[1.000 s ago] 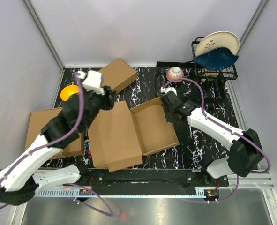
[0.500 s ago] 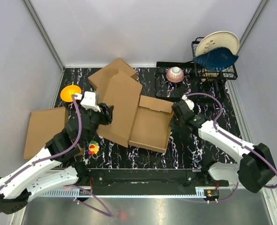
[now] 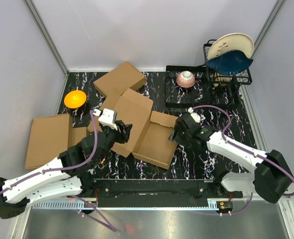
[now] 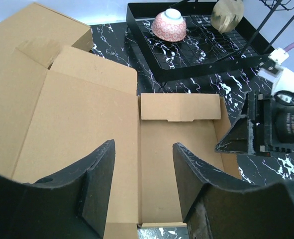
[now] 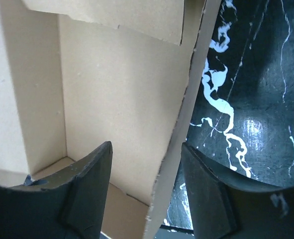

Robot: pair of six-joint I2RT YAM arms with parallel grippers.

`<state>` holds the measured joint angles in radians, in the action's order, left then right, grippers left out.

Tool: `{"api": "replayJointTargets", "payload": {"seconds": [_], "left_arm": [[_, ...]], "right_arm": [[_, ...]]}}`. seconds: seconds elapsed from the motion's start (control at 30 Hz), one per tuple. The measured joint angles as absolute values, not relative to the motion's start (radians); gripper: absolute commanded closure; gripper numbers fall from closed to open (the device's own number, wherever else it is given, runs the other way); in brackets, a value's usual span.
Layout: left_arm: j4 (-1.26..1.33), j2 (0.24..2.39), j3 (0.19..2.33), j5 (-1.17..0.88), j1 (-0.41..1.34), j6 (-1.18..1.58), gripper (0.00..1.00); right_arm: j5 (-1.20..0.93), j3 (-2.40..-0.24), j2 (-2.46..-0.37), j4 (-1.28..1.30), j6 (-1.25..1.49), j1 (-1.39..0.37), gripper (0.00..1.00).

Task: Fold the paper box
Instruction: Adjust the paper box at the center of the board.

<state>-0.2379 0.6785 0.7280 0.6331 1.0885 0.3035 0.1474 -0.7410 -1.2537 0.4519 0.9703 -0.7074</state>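
Paper box (image 3: 137,112) lies half-open — 1 smaller box (image 3: 119,79), 1 slab (image 3: 47,137) nearby.

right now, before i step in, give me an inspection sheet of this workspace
surface: black marbled table, partly covered by cardboard
job's things: paper box open, not closed up, some flaps raised
clutter: smaller box, cardboard slab, orange bowl, pink bowl, dish rack with plates
grippers: left gripper open over the box, holding nothing; right gripper open, jaws astride a box side wall
cables: purple cable along each arm, no snag seen
surroundings: grey walls; nothing else seen
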Motion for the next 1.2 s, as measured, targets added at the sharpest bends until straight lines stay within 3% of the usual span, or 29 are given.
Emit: {"api": "replayJointTargets", "payload": {"seconds": [0.37,0.53,0.73,1.0,1.2], "left_arm": [[-0.218,0.663,0.71,0.687,1.09,0.289,0.47],[-0.211,0.677,0.701,0.69,1.093,0.298,0.47],[-0.224,0.674,0.645,0.691,1.108,0.349,0.47],[-0.245,0.649,0.595,0.689,1.126,0.424,0.47],[-0.253,0.627,0.56,0.685,1.139,0.46,0.47]], "right_arm": [[0.318,-1.006,-1.016,0.68,0.668,-0.732,0.22],[0.43,-1.082,-1.1,0.63,0.505,-0.732,0.2],[0.46,-1.135,-1.338,0.49,0.273,-0.715,0.18],[0.26,-1.401,-1.601,0.381,0.067,-0.571,0.19],[-0.004,-1.361,-1.67,0.363,-0.033,-0.526,0.2]]}}
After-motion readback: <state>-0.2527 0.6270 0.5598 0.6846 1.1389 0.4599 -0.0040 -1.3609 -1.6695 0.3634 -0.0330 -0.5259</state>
